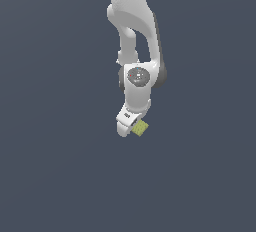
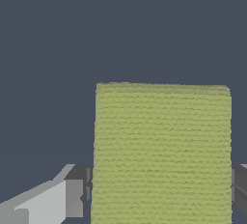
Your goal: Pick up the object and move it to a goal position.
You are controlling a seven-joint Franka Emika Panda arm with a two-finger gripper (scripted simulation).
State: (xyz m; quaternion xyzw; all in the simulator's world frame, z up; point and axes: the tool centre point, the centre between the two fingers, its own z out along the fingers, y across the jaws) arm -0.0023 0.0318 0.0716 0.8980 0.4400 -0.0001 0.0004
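Across the whole exterior view spreads a plain dark blue-grey desk [image 1: 55, 176], with no goal marker that I can make out. Down from twelve o'clock hangs the white Panda arm [image 1: 134, 21], its wrist joint near the centre of the frame and its forearm angling toward six o'clock. At the arm's tip sits the end effector [image 1: 131, 127], tilted a little, and at roughly four o'clock from its white housing the yellow-green block [image 1: 140, 128] shows as a small rotated square, touching it.

From the wrist view the block [image 2: 161, 153] fills the gap, with a grey finger pad [image 2: 81, 196] flush against one side face and the other pad at the opposite edge, so the end effector is clamped on the block across two parallel faces. Whether the block is lifted off the desk, I cannot tell.

Judging by its crisp edges and faint grid texture, it should behave as rigid, light and not slippery; the flat opposite faces, near mid-height, look like the sound place to hold.
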